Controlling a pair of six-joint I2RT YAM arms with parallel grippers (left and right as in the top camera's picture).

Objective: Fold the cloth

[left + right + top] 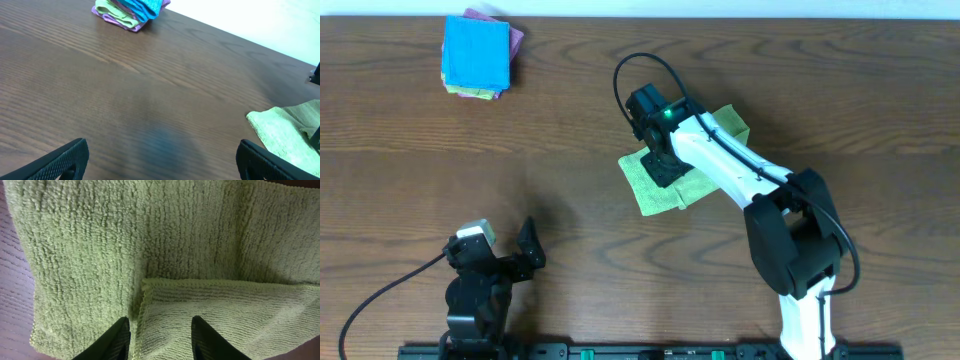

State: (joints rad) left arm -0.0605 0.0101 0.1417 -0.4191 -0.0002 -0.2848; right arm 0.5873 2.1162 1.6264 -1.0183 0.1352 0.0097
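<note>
As the green cloth (650, 186) is light, soft terry that will likely sag and bunch, take hold at a free corner or hem.
It lies partly doubled on the table (570, 130), right of centre. Count: one cloth to fold, one stack of folded cloths (477, 55) at the far left, two grippers. Right gripper (161, 339): jaws apart, straddling the upper layer's edge. Left gripper (162, 159): jaws wide apart over bare wood.
</note>
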